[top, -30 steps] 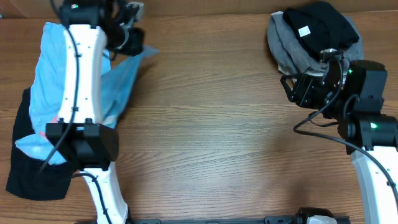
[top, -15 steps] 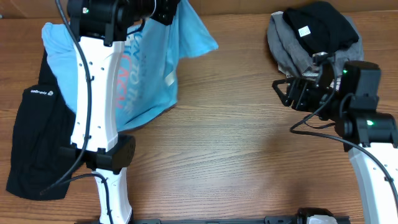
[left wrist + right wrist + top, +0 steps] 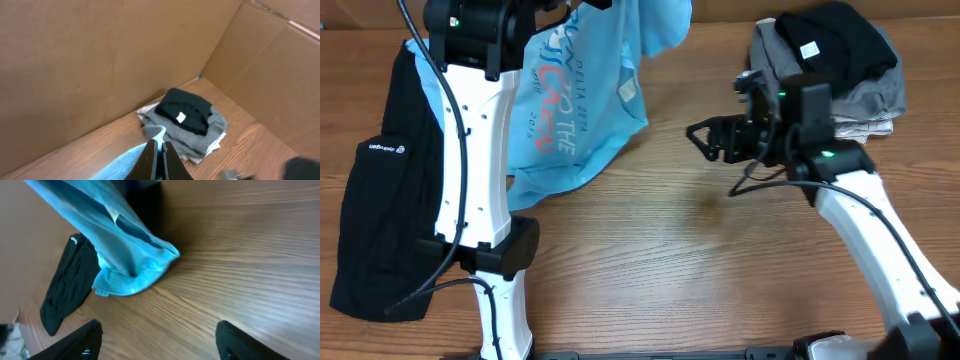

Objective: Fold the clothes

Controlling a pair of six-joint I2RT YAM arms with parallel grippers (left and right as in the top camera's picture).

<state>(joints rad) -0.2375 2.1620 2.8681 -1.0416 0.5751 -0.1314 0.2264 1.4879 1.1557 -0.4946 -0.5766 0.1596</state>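
The light blue T-shirt (image 3: 582,90) hangs in the air at the back left, lettering showing, its lower edge trailing on the wood. My left gripper (image 3: 158,147) is shut on a pinch of its light blue fabric (image 3: 125,162). The plain black garment (image 3: 380,200) lies flat at the far left, partly under the left arm. My right gripper (image 3: 705,140) hovers over the middle of the table, pointing left at the shirt, jaws wide apart with nothing between them. In the right wrist view the shirt (image 3: 125,255) and the black garment (image 3: 65,290) lie ahead of the open fingers (image 3: 82,342).
A stack of folded clothes (image 3: 825,60), black on grey, sits at the back right and shows in the left wrist view too (image 3: 185,120). Cardboard walls (image 3: 100,60) stand behind the table. The wooden tabletop (image 3: 680,260) spreads between the arms.
The left arm has raised the blue shirt and carried it rightward, uncovering the black garment. The right arm has swung left toward the shirt and its jaws have spread wider.
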